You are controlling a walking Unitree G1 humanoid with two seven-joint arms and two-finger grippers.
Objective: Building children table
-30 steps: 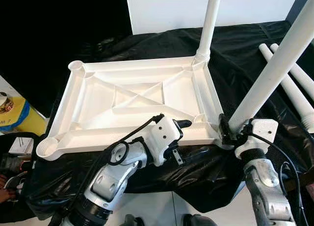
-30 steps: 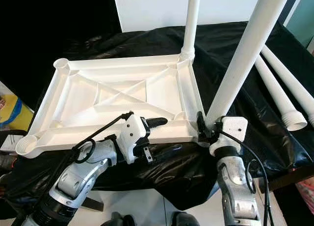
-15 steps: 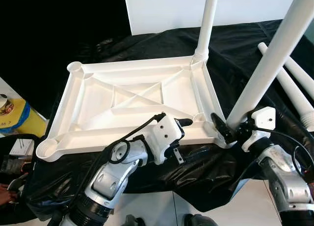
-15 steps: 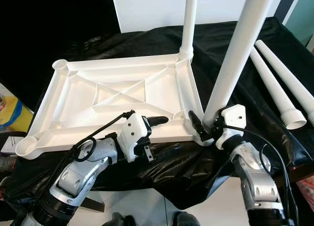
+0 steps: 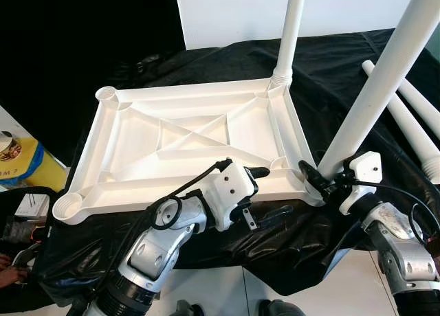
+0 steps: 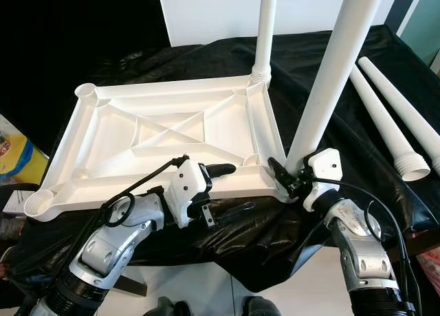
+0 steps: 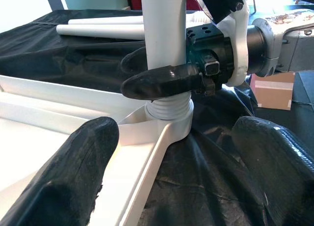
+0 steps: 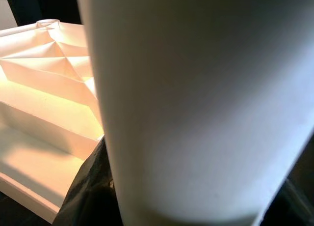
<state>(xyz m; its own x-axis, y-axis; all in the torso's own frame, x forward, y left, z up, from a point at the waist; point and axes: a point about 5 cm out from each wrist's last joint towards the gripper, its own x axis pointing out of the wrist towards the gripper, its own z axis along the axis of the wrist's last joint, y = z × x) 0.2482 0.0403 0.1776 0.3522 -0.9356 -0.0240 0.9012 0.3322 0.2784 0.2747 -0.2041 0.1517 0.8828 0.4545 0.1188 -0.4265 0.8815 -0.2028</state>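
The white table top (image 5: 137,137) lies upside down on a black cloth. One white leg (image 5: 292,27) stands upright in its far right corner socket. A second leg (image 5: 385,82) stands upright in the near right corner socket (image 7: 169,123). My right gripper (image 5: 317,182) is shut on this leg just above the socket, and its black fingers (image 7: 162,81) wrap the leg's base. My left gripper (image 5: 269,192) is open at the near rim, one finger (image 5: 258,172) over the rim and the other over the cloth in front of it.
Two loose white legs (image 6: 385,123) lie on the cloth at the right. A white board (image 5: 234,14) stands behind the table top. A yellow container (image 5: 20,161) and a dark bag sit at the left. A cardboard box (image 7: 274,91) stands behind the right arm.
My right forearm has swung outward to the right, turning the gripper around the leg's base. The held leg now stands a little more upright. The left arm has not moved.
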